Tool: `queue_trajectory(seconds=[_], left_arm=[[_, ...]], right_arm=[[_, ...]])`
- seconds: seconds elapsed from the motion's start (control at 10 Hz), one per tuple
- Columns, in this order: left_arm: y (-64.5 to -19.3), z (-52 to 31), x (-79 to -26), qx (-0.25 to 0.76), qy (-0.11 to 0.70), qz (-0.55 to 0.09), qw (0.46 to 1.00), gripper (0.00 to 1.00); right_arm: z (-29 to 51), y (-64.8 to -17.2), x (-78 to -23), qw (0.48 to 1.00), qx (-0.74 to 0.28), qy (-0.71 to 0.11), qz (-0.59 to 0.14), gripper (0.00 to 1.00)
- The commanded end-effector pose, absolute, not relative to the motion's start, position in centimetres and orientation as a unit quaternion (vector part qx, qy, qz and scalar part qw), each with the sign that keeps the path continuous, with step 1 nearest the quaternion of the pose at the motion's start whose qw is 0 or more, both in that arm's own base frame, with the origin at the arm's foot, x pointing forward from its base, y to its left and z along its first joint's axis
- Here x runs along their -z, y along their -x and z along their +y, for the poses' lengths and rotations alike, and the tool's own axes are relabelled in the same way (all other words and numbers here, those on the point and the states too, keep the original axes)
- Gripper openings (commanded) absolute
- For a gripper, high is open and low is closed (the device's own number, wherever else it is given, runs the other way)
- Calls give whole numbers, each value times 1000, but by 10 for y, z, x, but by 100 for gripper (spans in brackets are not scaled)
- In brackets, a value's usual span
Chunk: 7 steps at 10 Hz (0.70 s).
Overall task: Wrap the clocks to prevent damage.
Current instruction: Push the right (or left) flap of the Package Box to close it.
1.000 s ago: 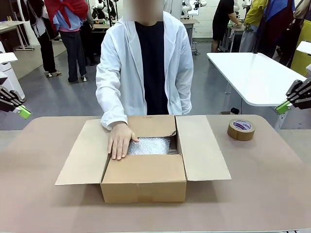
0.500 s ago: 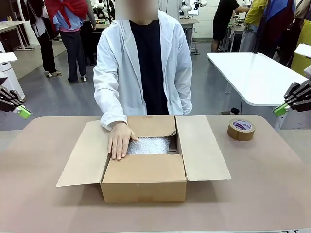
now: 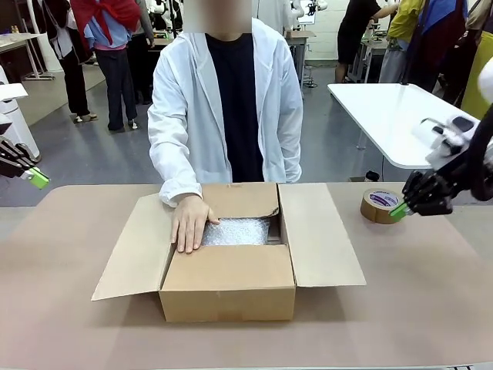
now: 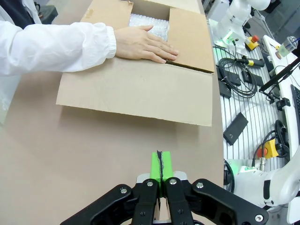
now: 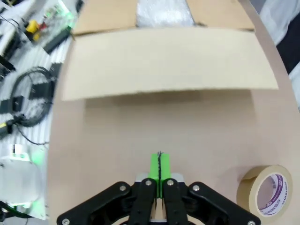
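Robot's right gripper (image 3: 398, 210), pads pinched together, beside tape roll (image 3: 382, 205); prob. should open wide & straddle roll's wall; left gripper (image 3: 35, 179) likewise pinched, empty. Person's hand (image 3: 190, 223) on carton (image 3: 228, 289) w/ bubble-wrapped clocks (image 3: 237, 231).

open brown carton (image 3: 228, 289), tape roll (image 3: 375, 206), table (image 3: 431, 297)

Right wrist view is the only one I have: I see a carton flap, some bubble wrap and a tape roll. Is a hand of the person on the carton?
Observer: Yes. In the front view the person's hand lies flat on the left rim of the carton, where the flap folds out, with its fingertips beside the bubble-wrap bundle.
Operator: And where is the left gripper?
Observer: The left gripper hangs far to the left of the carton, well apart from it, with its jaws shut.
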<state>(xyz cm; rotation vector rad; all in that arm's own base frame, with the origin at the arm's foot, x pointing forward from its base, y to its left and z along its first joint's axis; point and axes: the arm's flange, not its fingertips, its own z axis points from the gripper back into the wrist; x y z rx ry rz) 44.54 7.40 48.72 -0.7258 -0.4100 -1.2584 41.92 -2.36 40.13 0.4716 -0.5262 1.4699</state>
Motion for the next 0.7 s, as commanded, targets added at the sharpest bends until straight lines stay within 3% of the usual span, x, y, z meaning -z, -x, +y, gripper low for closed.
queue_trajectory(seconds=[0.0,0.6], left_arm=[[-444,75,-488,569,336,-192,726,0],[-444,75,-488,569,336,-192,726,0]], right_arm=[[-16,-436,-359,702,-648,-169,-243,1],[-15,-440,-349,710,-644,-168,-229,1]])
